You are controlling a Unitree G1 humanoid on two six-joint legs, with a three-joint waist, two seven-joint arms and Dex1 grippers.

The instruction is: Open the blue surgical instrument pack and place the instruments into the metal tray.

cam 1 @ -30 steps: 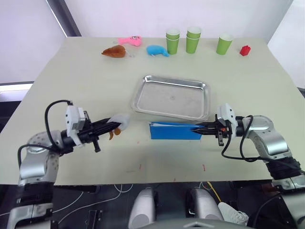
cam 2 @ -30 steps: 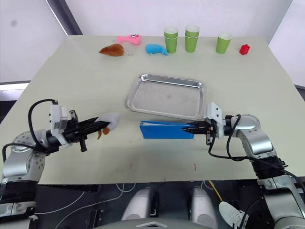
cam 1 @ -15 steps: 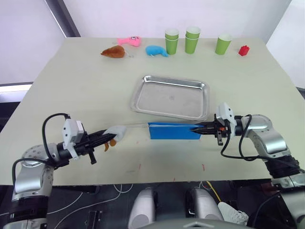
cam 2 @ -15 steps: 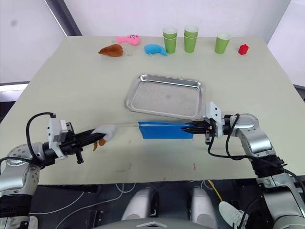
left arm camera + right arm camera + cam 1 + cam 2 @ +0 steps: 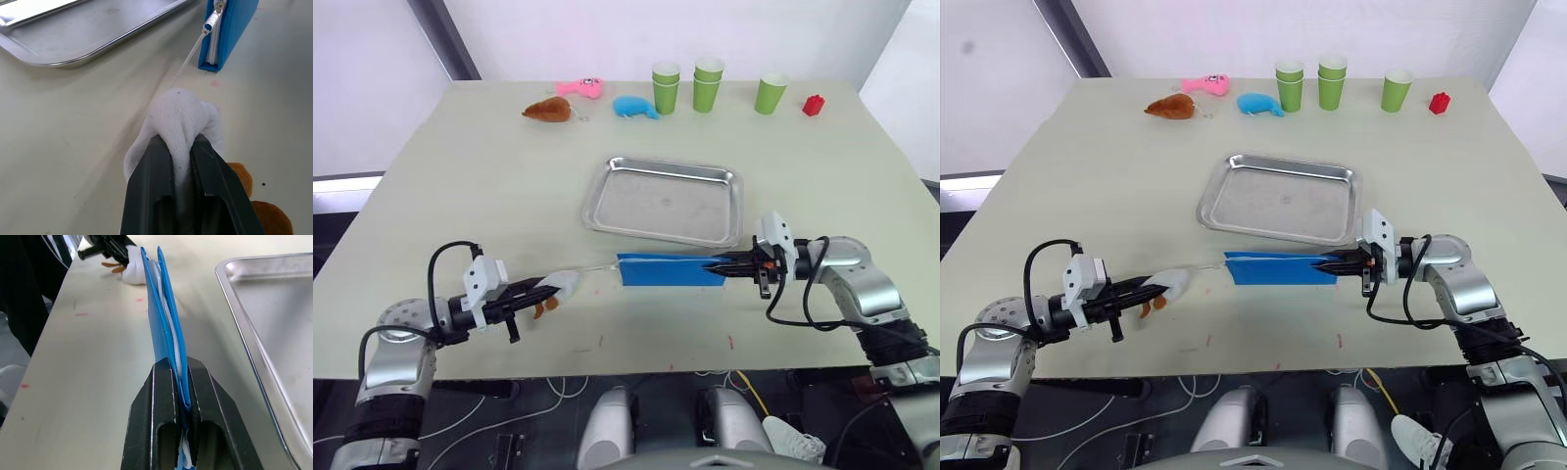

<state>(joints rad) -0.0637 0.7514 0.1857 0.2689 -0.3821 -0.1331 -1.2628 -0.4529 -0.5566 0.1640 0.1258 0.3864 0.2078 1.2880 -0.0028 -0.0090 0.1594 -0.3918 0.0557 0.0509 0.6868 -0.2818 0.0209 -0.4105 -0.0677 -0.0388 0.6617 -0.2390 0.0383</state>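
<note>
Blue surgical instrument pack (image 5: pixel 672 270) standing on edge on the bench (image 5: pixel 460 186), just at 6 o'clock of the metal tray (image 5: pixel 666 200), zip partly run, lining visible between the covers. Right hand (image 5: pixel 717 264) clamped on the pack's 3 o'clock end, pinning it upright. Left hand (image 5: pixel 549 288) out at 9 o'clock of the pack, closed on a white fluffy pull charm (image 5: pixel 182 122) with orange bits; thin cord (image 5: pixel 192 54) runs taut from charm to zip slider (image 5: pixel 213 17) at the pack's near corner. Step in hand, by the look of it: unzipping. To do it well: pull along the zip line, low and parallel to the bench, not upward; hold right-hand clamp firm so the pack doesn't slide or tip toward the tray; ease round the corner, cord looks thin. Tray empty, no instruments out yet. Bench pale, matte, few red marks near the front edge. Far edge at 12 o'clock: green cups (image 5: pixel 711 82), red block (image 5: pixel 816 103), pink, brown and blue plush toys (image 5: pixel 635 105). White wall behind.
</note>
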